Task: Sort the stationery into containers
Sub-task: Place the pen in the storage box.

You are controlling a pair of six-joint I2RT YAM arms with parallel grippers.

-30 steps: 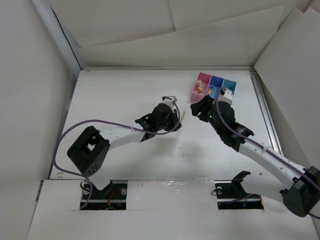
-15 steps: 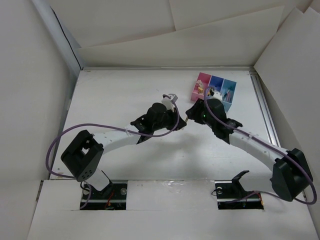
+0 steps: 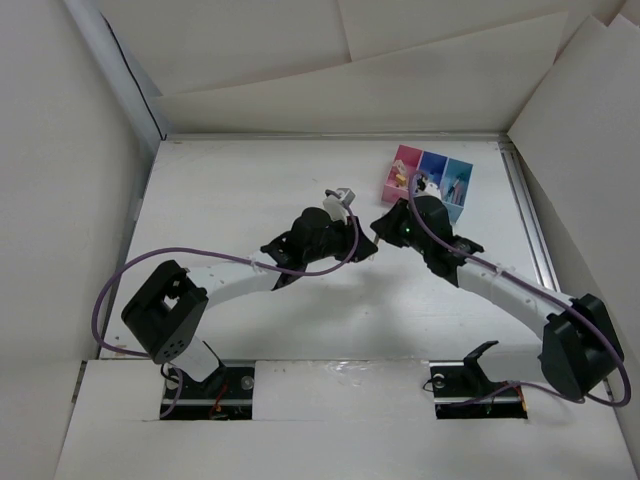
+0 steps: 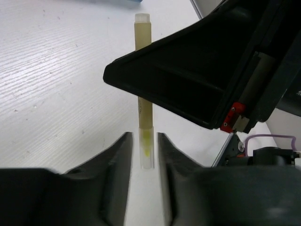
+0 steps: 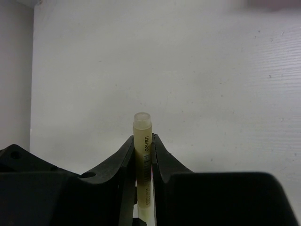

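Over the white worktop, the left arm and right arm met just on the near side of the bins. This was probably a handover to the arm that reaches them more easily. The right claw was clamped on the yellow pen, pinching its barrel from both sides. The left claw closely flanked the pen's other end, though I could not tell whether it gripped. The pen hung between the claws, outside the bins.

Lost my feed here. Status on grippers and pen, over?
Right gripper shut on yellow pen. Left gripper flanks its other end, grip unclear. Bins close by, far right of table.
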